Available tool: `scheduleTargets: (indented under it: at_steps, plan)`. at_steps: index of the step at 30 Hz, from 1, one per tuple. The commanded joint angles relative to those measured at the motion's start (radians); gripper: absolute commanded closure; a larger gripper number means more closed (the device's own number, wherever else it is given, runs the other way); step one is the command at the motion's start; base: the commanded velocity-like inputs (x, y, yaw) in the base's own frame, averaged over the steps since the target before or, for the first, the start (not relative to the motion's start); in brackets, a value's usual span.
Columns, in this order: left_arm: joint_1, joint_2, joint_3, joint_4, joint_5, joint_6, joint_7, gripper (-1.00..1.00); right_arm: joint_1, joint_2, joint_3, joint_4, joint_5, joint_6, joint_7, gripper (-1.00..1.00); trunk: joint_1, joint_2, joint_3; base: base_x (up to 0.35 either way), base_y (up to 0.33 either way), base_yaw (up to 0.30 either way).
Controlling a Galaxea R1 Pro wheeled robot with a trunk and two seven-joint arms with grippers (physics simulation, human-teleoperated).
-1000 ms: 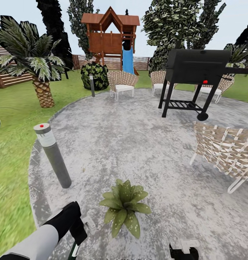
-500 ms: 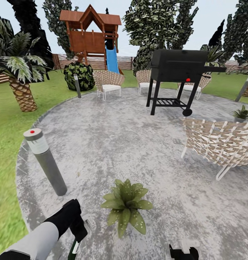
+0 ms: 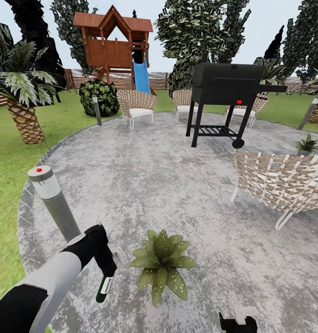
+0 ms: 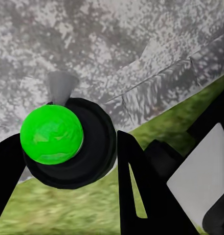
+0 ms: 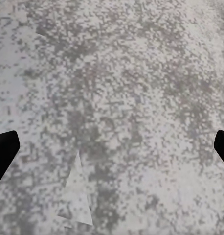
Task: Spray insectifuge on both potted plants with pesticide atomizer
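My left gripper (image 3: 102,252) is shut on the pesticide atomizer (image 3: 104,286), a slim dark green bottle that hangs down from my fingers just left of the near potted plant (image 3: 161,267). In the left wrist view the atomizer (image 4: 52,134) appears end-on as a bright green disc in a black ring between my black fingers (image 4: 136,186). A second potted plant (image 3: 308,144) stands far right, behind a woven chair. My right gripper (image 3: 237,323) sits low at the bottom edge; its fingertips (image 5: 4,149) stand wide apart over bare stone, open and empty.
A grey bollard lamp (image 3: 52,199) with a red dot stands close by my left arm. A woven chair (image 3: 281,185) is at right, a black grill (image 3: 226,92) beyond it. The round stone patio (image 3: 154,175) meets lawn (image 3: 10,166) at left; palm (image 3: 20,92) and playhouse (image 3: 113,44) behind.
The head view has panned right, bringing the second potted plant into sight. My left arm has risen and lifted the atomizer, so the whole bottle now shows.
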Motion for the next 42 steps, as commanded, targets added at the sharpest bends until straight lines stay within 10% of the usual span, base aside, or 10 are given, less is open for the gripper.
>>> scheduleTargets:
  at_steps: [1,42]
  plan:
    - [0.001,0.000,-0.004,-0.002,-0.003,0.008,-0.007,1.00,-0.001,0.000,-0.006,0.001,0.010,-0.004,-0.003,-1.00,0.000,0.000,-0.001,0.000,0.000,0.000]
    - [-0.012,-0.009,-0.002,-0.002,-0.004,0.012,-0.036,1.00,-0.001,0.000,-0.006,0.003,0.010,-0.004,-0.003,-1.00,0.000,0.000,0.010,-0.037,0.219,-0.208]
